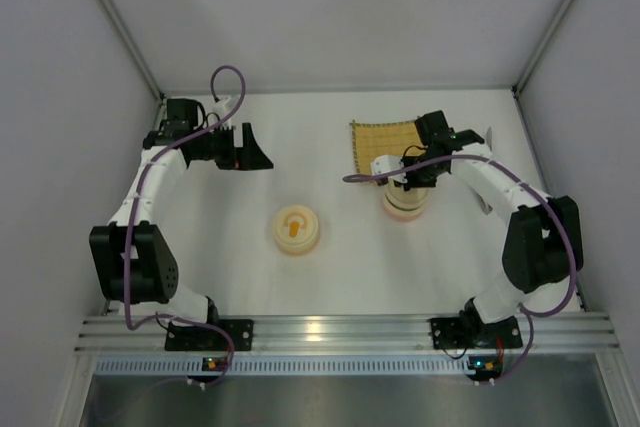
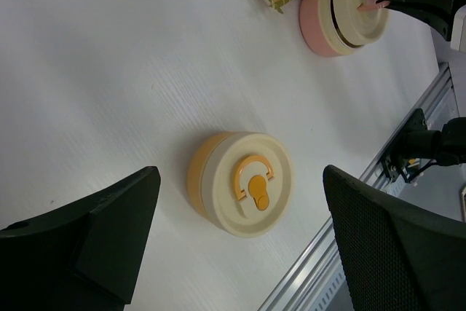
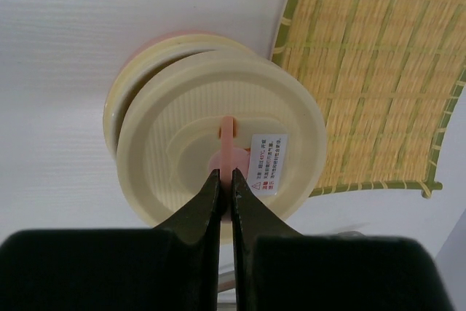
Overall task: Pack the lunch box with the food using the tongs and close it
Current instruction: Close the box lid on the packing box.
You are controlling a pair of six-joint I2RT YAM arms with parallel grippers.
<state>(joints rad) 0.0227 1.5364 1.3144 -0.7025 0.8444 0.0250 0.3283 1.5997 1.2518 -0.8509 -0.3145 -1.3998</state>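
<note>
Right wrist: mat (image 3: 371, 71) beside cream lid (image 3: 175, 129)

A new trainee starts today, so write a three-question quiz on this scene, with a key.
1. True or false: the cream lid sits flush on the pink lunch box.
2. Which gripper is shut on that lid's pink handle? A) left gripper B) right gripper C) neither
3. In one word, is the orange lunch box open or closed?

Key
1. False: the lid is held off-centre above the box's rim.
2. B
3. Closed: its lid is on, with the orange handle lying flat.
</note>
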